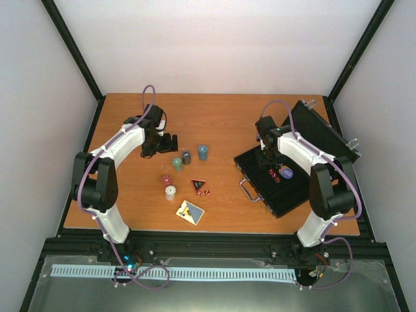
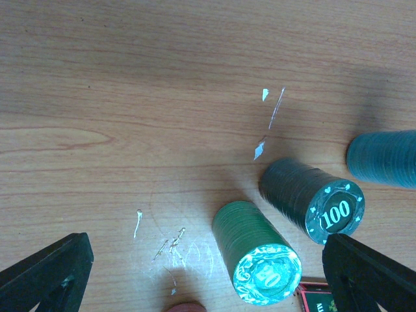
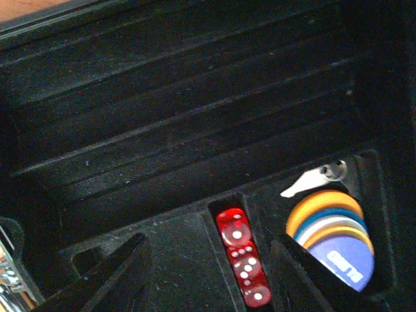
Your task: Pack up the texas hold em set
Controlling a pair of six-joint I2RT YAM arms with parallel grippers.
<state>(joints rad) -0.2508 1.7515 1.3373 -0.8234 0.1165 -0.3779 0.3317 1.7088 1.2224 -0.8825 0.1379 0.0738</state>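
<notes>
Black rectangular briefcase [image 1: 289,195] with a metal handle lies open on the right of the wooden table [image 1: 130,117], red dice [image 3: 242,260] in its slot. Right gripper [image 1: 268,161] hovers inside it, fingers [image 3: 110,273] half apart, holding nothing. Left gripper [image 1: 170,142], spread wide and empty, hangs beside the green chip stack [image 2: 257,260] mid-table.
</notes>
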